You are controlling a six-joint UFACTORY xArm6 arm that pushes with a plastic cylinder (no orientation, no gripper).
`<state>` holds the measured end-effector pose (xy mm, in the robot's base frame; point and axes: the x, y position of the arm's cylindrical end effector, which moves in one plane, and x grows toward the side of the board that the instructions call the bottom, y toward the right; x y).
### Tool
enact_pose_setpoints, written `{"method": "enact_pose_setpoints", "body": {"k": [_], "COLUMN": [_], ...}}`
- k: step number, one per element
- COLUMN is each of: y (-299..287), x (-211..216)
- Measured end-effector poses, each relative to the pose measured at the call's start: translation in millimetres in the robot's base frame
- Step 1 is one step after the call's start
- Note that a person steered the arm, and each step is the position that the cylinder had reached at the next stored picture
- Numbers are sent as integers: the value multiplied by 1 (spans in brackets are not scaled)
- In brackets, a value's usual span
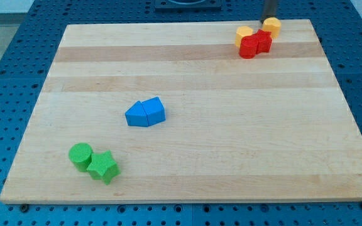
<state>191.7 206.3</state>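
**Wood tabletop, rod tip at top-right block cluster**

Blue pegboard w/ rows of holes surrounds a pale wooden tabletop (231, 138) made of joined planks, grain running left-right. No containers on it; no fingers on this arm, just a dark rod.

My tip (269, 21) sits at the view's top right, just behind and about touching the rear yellow block (272, 26), rounded shape. A 2nd yellow block (244, 32) lies just left of it. Two red blocks (256, 44), chunky, exact shape unclear, are pressed together in front of the yellows, touching them.

Well apart, near centre-left: two blue blocks (146, 113) joined into a pointed wedge shape. At bottom left: green cylinder (80, 155) touching green star (103, 167). All blocks look matte plastic.
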Motion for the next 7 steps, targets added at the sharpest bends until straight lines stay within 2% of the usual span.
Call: {"method": "enact_pose_setpoints", "body": {"k": [2, 3, 4, 6, 7], "y": [15, 14, 14, -31, -30], "x": [5, 32, 32, 39, 45]}}
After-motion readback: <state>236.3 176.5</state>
